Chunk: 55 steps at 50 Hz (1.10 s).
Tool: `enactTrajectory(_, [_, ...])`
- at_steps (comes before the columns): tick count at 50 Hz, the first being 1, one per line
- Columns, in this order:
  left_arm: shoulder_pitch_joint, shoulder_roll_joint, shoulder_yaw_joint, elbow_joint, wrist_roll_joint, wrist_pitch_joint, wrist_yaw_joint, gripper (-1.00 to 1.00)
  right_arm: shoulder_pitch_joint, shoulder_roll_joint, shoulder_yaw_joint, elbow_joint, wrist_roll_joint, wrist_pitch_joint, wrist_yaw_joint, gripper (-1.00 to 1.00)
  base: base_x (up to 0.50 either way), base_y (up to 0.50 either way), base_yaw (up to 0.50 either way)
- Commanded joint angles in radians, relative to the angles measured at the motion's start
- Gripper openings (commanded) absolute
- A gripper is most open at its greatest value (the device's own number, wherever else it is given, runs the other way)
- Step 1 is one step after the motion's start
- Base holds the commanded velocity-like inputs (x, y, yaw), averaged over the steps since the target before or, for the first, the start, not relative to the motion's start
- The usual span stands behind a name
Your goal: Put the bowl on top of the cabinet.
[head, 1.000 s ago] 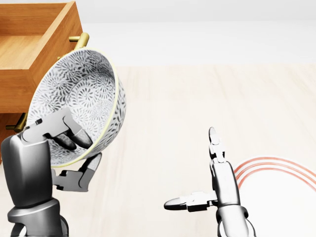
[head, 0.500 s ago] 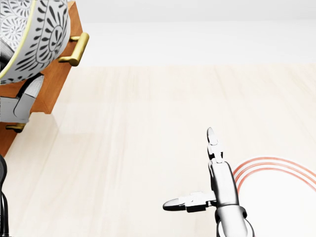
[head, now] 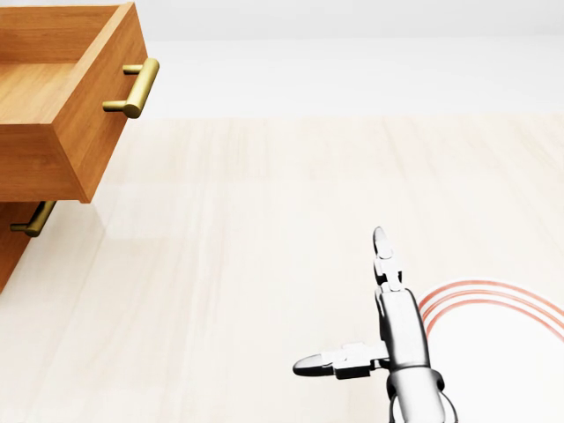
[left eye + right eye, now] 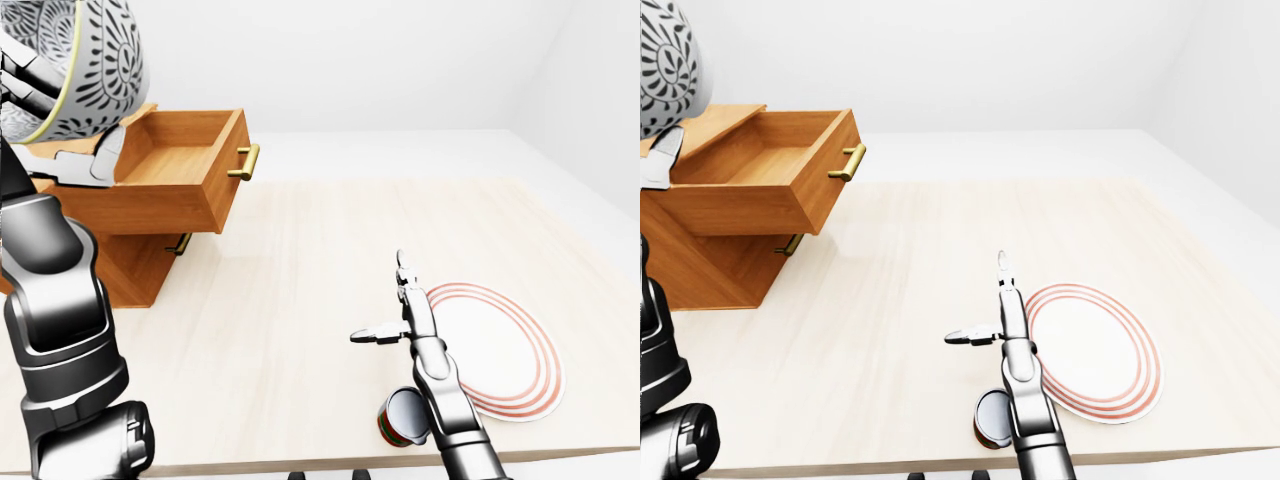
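A white bowl with a dark leaf pattern (image 4: 92, 60) is held tilted, high at the top left of the left-eye view. My left hand (image 4: 55, 125) is shut on it, fingers (image 4: 22, 85) inside the rim and thumb (image 4: 92, 162) under the bowl's outside. The bowl hangs above the left end of the wooden cabinet (image 4: 700, 250), over its top (image 4: 718, 122). The cabinet's upper drawer (image 4: 170, 185) is pulled out and looks empty. My right hand (image 4: 378, 300) hovers open over the table (image 4: 300, 260), holding nothing. The head view shows neither the bowl nor the left hand.
A white plate with red rings (image 4: 500, 345) lies on the table right of my right hand. A red and green can (image 4: 405, 417) stands upright near the table's bottom edge. The lower drawer's brass handle (image 4: 180, 243) shows under the open drawer.
My left hand has lifted the bowl up and to the left, out of the head view, up over the cabinet. The right hand has stayed where it was.
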Motion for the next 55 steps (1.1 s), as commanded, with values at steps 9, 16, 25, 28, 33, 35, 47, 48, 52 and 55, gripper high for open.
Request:
enactTrajectory(9, [-0.069, 0.211, 0.082, 0.205, -0.093, -0.034, 0.077, -0.88, 0.013, -0.001, 0.001, -0.025, 0.0, 0.006, 0.001, 1.0, 0.0, 0.0, 0.0])
enactTrajectory(16, [-0.084, 0.267, 0.084, 0.351, -0.104, -0.098, 0.119, -0.87, 0.012, -0.001, 0.0, -0.025, 0.0, 0.007, 0.0, 1.0, 0.0, 0.0, 0.0])
enactTrajectory(25, [-0.16, 0.352, 0.045, 0.728, -0.052, -0.098, 0.214, -0.87, 0.012, -0.001, 0.0, -0.022, -0.002, 0.004, -0.001, 1.0, 0.0, 0.0, 0.0])
enactTrajectory(28, [-0.19, 0.38, 0.017, 0.862, -0.008, -0.098, 0.214, -0.88, 0.013, -0.001, 0.002, -0.023, -0.005, 0.003, -0.002, 1.0, 0.0, 0.0, 0.0])
enactTrajectory(33, [-0.263, 0.413, -0.024, 1.087, 0.012, -0.098, 0.214, -0.88, 0.019, 0.001, 0.006, -0.037, -0.009, 0.008, -0.004, 1.0, 0.0, 0.0, 0.0])
enactTrajectory(35, [-0.292, 0.421, -0.037, 1.167, 0.016, -0.098, 0.214, -0.88, 0.033, 0.003, 0.012, -0.061, -0.016, 0.013, -0.005, 1.0, 0.0, 0.0, 0.0])
enactTrajectory(47, [-0.362, 0.424, -0.099, 1.406, 0.086, -0.098, 0.214, -0.88, 0.046, 0.001, 0.011, -0.084, -0.014, 0.015, -0.003, 1.0, 0.0, 0.0, 0.0])
enactTrajectory(48, [-0.362, 0.424, -0.099, 1.415, 0.085, -0.098, 0.214, -0.88, 0.044, 0.001, 0.011, -0.08, -0.014, 0.014, -0.004, 1.0, 0.0, 0.0, 0.0])
enactTrajectory(52, [-0.359, 0.418, -0.101, 1.441, 0.088, -0.098, 0.214, -0.88, 0.043, 0.002, 0.013, -0.078, -0.017, 0.014, -0.005, 1.0, 0.0, 0.0, 0.0])
enactTrajectory(55, [-0.352, 0.405, -0.105, 1.457, 0.093, -0.098, 0.214, -0.88, 0.044, 0.002, 0.013, -0.083, -0.016, 0.017, -0.004, 1.0, 0.0, 0.0, 0.0])
